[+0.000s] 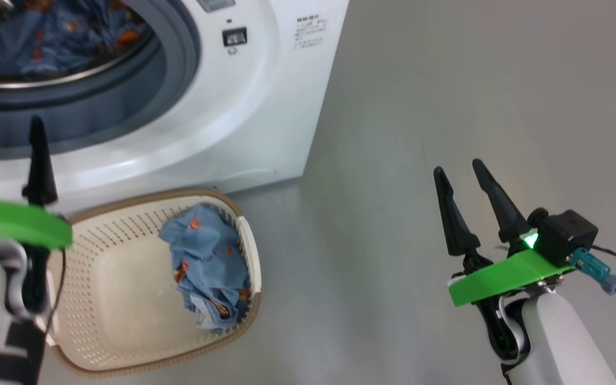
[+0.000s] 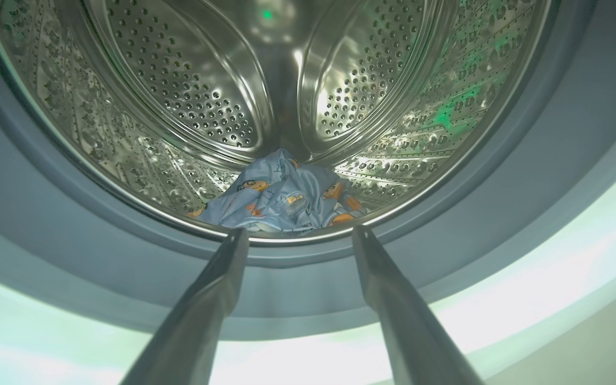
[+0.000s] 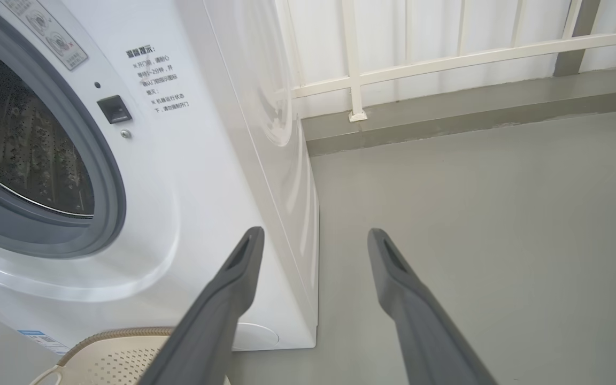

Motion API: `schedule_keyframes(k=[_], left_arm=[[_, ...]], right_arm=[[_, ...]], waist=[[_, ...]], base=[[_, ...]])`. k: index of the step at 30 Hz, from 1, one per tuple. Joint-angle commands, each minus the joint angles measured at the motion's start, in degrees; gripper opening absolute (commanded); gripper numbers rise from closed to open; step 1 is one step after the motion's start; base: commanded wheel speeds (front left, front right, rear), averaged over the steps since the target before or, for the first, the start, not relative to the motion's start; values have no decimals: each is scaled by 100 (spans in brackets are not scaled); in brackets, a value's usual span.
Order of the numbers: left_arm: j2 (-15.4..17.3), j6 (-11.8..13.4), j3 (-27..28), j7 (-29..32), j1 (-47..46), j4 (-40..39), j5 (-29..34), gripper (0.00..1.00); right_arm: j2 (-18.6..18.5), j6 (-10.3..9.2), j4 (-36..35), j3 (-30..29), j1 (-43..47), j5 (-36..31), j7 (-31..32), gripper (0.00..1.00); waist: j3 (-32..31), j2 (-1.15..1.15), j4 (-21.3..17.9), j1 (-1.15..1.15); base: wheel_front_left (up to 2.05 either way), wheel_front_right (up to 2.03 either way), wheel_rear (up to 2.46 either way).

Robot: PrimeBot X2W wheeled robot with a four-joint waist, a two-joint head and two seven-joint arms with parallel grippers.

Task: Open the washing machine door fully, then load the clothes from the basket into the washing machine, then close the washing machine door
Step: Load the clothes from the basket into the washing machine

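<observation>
Two end effectors, both spread wide and empty. The left end effector (image 1: pixel 11 125) points into the washing machine (image 1: pixel 265 96) opening, and the right end effector (image 1: pixel 458 167) hovers over the floor (image 1: pixel 474 80). One bear-print garment (image 2: pixel 281 195) lies in the steel drum (image 2: pixel 179 80). A second garment (image 1: pixel 209 262) lies in the one basket (image 1: pixel 126 342) at the machine's foot.
</observation>
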Motion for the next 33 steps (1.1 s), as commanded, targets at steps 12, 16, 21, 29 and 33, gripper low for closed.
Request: schedule_keyframes(k=[12, 16, 21, 29, 33], left_arm=[[-45, 161, 429, -35, 1492, -1141, 196, 100], [-209, 200, 473, -35, 1843, -1399, 225, 100], [-358, 261, 536, -35, 2175, -1579, 294, 100], [-565, 338, 740, -35, 2743, -2021, 451, 100], [-640, 345, 791, -35, 2955, -2162, 487, 100]], right_arm=[[-1, 9, 82, 39, 416, -211, -68, 100], [-65, 9, 143, 59, 480, -186, -68, 100], [-113, 9, 182, 53, 553, -133, -68, 100], [-242, 9, 217, 33, 741, -67, -68, 100], [-271, 9, 211, 37, 780, -48, -68, 100]], waist=[[-1023, 0, 379, -1], [-1235, 0, 473, -1], [-1439, 0, 544, -1], [-1735, 0, 710, -1], [-1793, 0, 765, -1]], base=[[0, 0, 0], [0, 0, 0], [0, 0, 0], [0, 0, 0], [0, 0, 0]])
